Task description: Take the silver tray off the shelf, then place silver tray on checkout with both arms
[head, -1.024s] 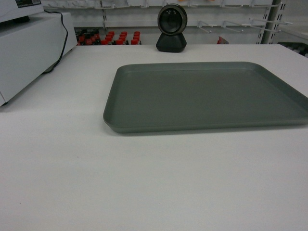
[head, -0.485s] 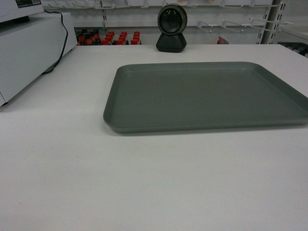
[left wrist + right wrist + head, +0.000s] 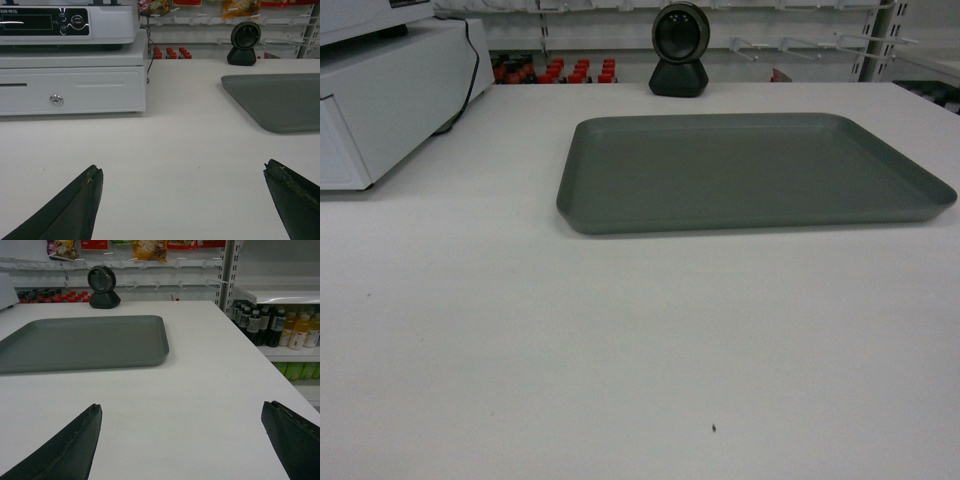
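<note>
Nearest to us, both grippers sit low over the white table (image 3: 620, 350) with nothing between their fingers. Left gripper (image 3: 185, 205) is spread wide, its two black fingertips (image 3: 82, 200) at the bottom corners of the left wrist view, bare tabletop in the gap. Right gripper (image 3: 182, 442) is the same: jaws far apart, fingertips (image 3: 75, 440) low in the frame, only table between them. Neither gripper shows in the head view.

Further out, the silver tray (image 3: 750, 170) lies flat on the table, right of centre in the head view, empty, its whole outline inside the table edges. Both grippers are well apart from it. We see its left corner from the left wrist camera (image 3: 280, 100) and its right end from the right one (image 3: 85, 342).

To the left, a white cash register (image 3: 70, 60) stands on the table, well apart from the tray, a black cable (image 3: 470, 70) hanging at its side.

Behind the tray, at the table's far edge, stands a black barcode scanner (image 3: 680, 50).

Beyond the table are store shelves: red-capped bottles (image 3: 565, 70) behind, drink bottles (image 3: 272, 327) to the right.
</note>
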